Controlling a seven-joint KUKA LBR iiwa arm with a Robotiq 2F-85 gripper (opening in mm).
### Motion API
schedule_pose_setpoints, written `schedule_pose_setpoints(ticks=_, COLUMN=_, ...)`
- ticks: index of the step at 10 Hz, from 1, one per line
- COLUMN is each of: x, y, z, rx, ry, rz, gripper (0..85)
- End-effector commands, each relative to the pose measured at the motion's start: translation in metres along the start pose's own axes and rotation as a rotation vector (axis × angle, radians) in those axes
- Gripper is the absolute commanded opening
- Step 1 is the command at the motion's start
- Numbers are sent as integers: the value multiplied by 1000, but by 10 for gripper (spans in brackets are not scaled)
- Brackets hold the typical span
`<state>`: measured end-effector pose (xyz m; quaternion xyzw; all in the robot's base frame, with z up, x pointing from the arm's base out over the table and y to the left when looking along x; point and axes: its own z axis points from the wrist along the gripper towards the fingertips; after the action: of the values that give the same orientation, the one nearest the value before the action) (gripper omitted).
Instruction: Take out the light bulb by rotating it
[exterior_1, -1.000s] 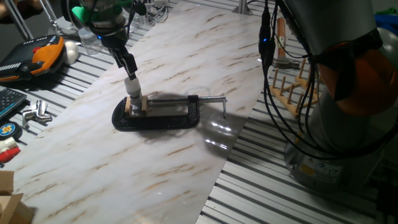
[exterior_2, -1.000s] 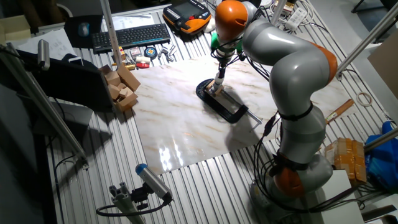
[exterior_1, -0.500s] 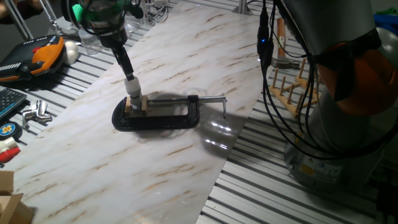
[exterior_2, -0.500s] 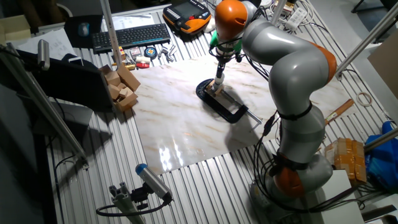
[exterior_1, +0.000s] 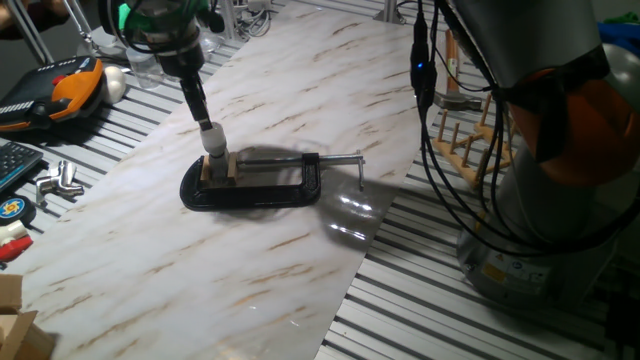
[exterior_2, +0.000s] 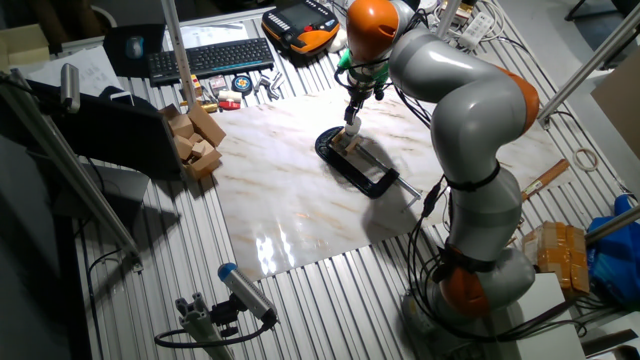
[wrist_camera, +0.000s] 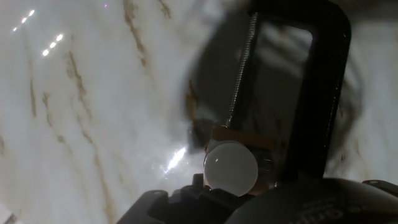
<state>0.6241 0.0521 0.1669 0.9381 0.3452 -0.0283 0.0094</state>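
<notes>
Arm (exterior_2: 470, 110): a grey KUKA with orange joints, standing at the table's edge and reaching over the marble-patterned board (exterior_1: 300, 230) so that its wrist hangs above the clamp.
Marble board: a pale veined sheet that lies on the slatted metal table (exterior_1: 480, 310) and carries the clamp near its middle.
Clamp (exterior_1: 262, 182): a black C-clamp lying flat on the board, its threaded screw and handle pointing away from the bulb; in the hand view its black frame (wrist_camera: 317, 93) and screw run up the picture.
Wooden blocks (exterior_1: 217, 168): two, small, tan, held in the clamp's mouth, with the bulb standing between them.
Gripper (exterior_1: 203, 120): slim dark fingers pointing straight down from the green-ringed wrist, their tips right at the top of the bulb. Whether the jaws are closed on the bulb or only resting at it cannot be told; the hand view shows only dark finger bases at the bottom edge.
Light bulb (exterior_1: 212, 139): small, white, upright between the blocks, directly under the fingertips; in the other fixed view it is a white speck (exterior_2: 352, 127) below the wrist, and in the hand view a frosted round globe (wrist_camera: 231, 167) just above the gripper's body.
Surroundings: an orange and black controller (exterior_1: 60, 90) and a keyboard (exterior_2: 210, 57) lie on the table beyond the board.
</notes>
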Motion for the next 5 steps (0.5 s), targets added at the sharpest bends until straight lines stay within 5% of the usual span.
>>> schedule_pose_setpoints(ticks=1, x=0, y=0, z=0, rx=19, ry=2, rz=355, gripper=680)
schedule_pose_setpoints(ticks=5, x=0, y=0, z=0, rx=14, ry=1, rz=344, gripper=680)
